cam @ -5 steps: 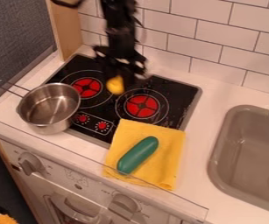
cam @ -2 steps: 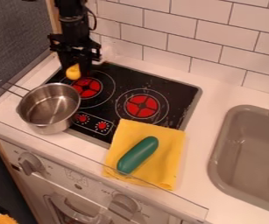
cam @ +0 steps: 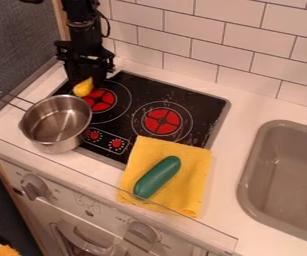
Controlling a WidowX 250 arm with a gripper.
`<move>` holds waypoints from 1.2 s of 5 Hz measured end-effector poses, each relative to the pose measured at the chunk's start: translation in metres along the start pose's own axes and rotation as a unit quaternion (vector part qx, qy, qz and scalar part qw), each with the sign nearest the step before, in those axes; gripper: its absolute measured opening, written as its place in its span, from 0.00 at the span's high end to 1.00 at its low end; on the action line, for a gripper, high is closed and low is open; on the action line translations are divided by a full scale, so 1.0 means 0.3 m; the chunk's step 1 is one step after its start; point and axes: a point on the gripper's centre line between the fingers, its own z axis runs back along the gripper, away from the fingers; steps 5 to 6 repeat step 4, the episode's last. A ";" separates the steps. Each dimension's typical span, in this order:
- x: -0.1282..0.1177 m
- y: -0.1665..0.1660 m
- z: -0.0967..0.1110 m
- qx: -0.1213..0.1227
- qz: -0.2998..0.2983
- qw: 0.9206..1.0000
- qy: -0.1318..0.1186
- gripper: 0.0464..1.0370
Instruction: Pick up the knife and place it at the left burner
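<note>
The black gripper (cam: 87,80) hangs at the upper left of the camera view, over the back left of the stove. Right beneath it is a small yellow piece (cam: 83,88), tilted, at the left edge of the left burner (cam: 100,100). It may be part of the knife; no blade can be made out against the black stove and gripper. Whether the gripper still holds it cannot be told.
A steel pot (cam: 55,124) stands at the stove's left edge, close in front of the yellow piece. The right burner (cam: 162,121) lies farther right. A green oblong object (cam: 157,176) rests on a yellow cloth (cam: 190,192). The sink (cam: 276,175) is at the right.
The gripper has moved left with the yellow piece, from between the burners to the left burner's far left side. Most recently the piece shifted slightly lower and tilted, while the arm barely moved.
</note>
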 end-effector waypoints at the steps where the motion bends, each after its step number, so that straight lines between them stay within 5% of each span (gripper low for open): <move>1: -0.023 -0.010 0.025 -0.016 -0.003 1.000 -0.008 0.03; 2: -0.036 0.016 0.159 -0.021 -0.007 0.998 -0.051 0.03; 3: -0.059 0.003 0.189 -0.036 -0.020 0.998 -0.049 0.04; 6: -0.072 0.007 0.186 -0.031 -0.036 0.998 -0.037 0.04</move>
